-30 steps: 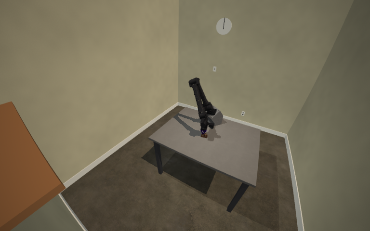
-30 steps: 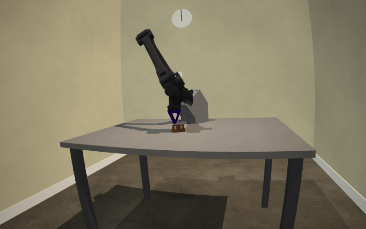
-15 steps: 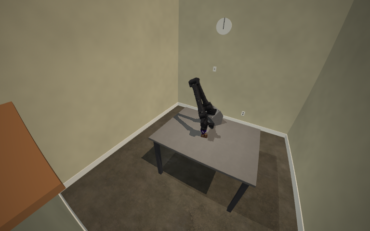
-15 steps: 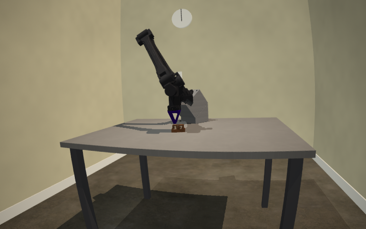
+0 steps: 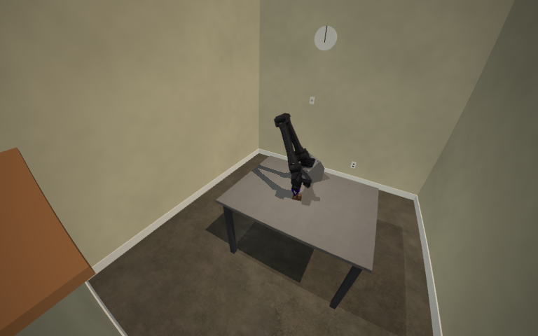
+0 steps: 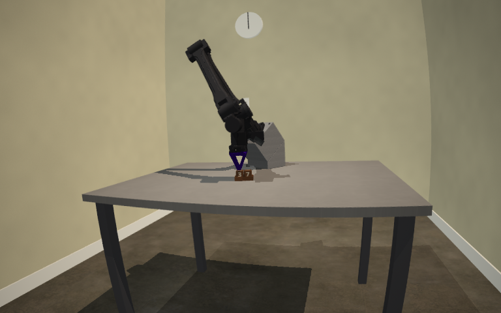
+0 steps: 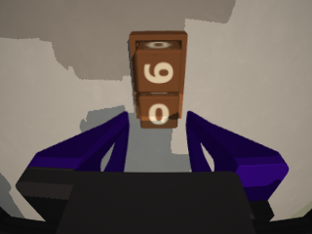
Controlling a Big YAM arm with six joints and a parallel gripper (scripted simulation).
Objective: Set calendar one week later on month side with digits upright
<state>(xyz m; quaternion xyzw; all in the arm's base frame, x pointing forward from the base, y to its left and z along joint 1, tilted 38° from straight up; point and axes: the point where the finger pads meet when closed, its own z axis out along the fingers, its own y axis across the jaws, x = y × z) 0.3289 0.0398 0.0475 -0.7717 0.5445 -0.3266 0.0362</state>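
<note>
The tool (image 7: 156, 132) hangs half open above the calendar with nothing between its purple fingers, whose tips flank the nearer cube (image 7: 156, 111) without visibly touching it. The month's name is too small to read in any view. Both cubes sit side by side in the brown tray (image 6: 244, 178) on the grey tabletop (image 6: 332, 192); the farther cube (image 7: 159, 72) tops a 9, the nearer a 0, while the exterior view reads 3 and 7
</note>
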